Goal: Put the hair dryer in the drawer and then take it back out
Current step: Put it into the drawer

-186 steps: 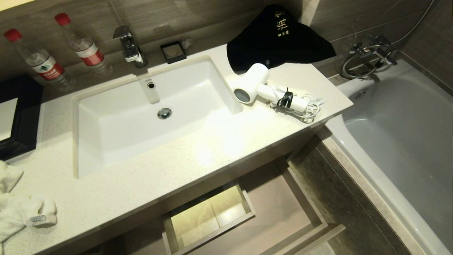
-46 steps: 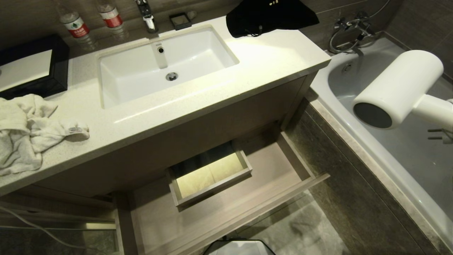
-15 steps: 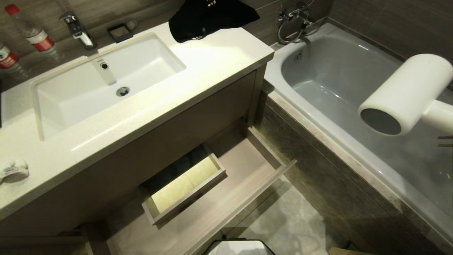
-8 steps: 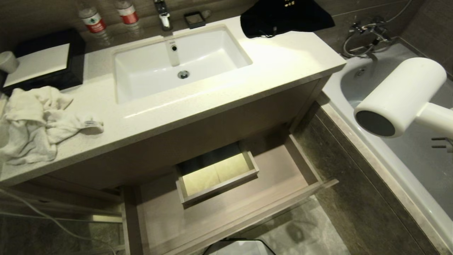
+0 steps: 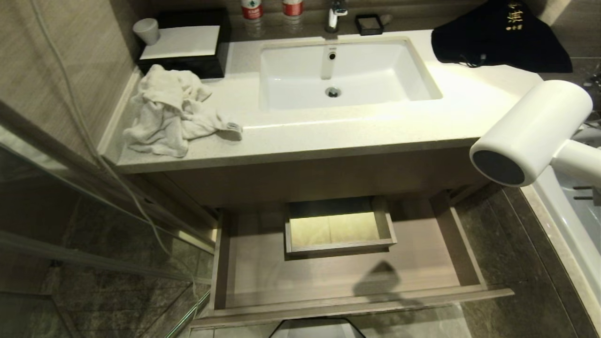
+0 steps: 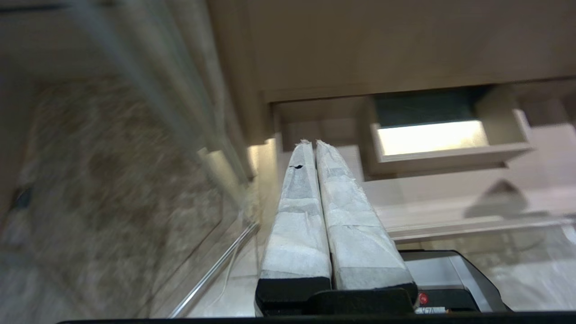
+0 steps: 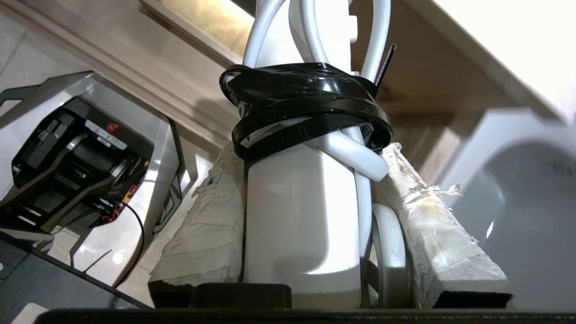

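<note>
Right end effector (image 7: 310,216) is clamped on the handle of the hair dryer (image 5: 533,131), carried in the air at 3 o'clock of the head view, beside the tabletop (image 5: 357,134) edge and above the open drawer (image 5: 338,274) at 6 o'clock. Step in hand, as judged: transport toward the drawer; the next move calls for lowering the dryer onto the floor beside the boxed cut-out (image 5: 339,230). Left end effector (image 6: 315,148) is parked, fingers together and empty; the handle is cut off in the head view, and the cord is only partly visible.
</note>
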